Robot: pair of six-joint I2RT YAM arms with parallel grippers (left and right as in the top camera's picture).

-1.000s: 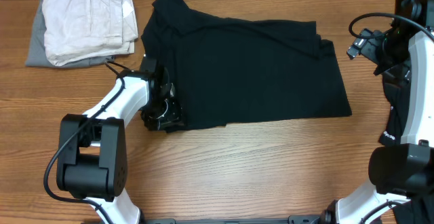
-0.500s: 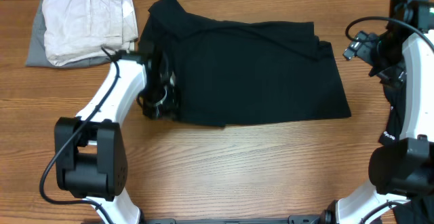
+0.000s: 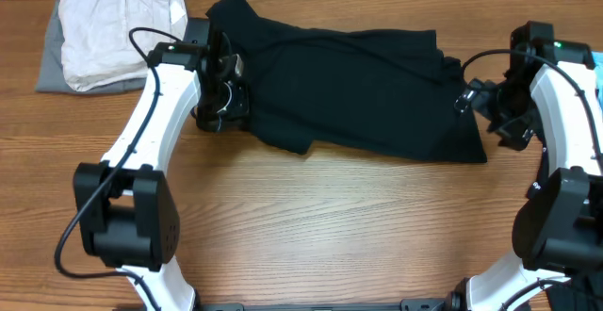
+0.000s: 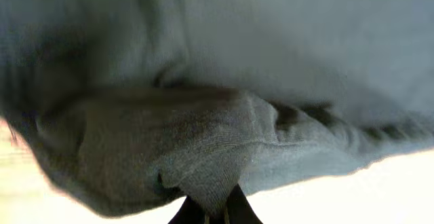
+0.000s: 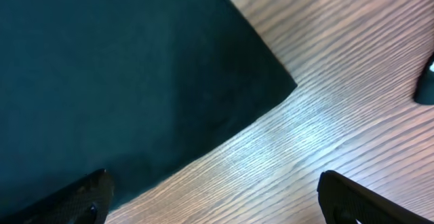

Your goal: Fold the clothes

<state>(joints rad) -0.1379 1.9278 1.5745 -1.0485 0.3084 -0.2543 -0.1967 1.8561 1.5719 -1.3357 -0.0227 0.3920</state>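
Already one cream cloth garment (image 3: 118,28) is folded; the black fabric T-shirt (image 3: 367,85), clamped by the left gripper (image 4: 211,210), is not yet folded; the right gripper (image 5: 213,203) is spread apart.

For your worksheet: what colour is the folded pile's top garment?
The top garment is cream; clearest in overhead view.

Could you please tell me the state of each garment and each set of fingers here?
black T-shirt: lying spread out, left edge bunched and pinched.
cream garment: folded, stacked on the grey garment.
grey garment: flat under the cream one.
left fingers: shut on the black T-shirt.
right fingers: open, holding nothing.
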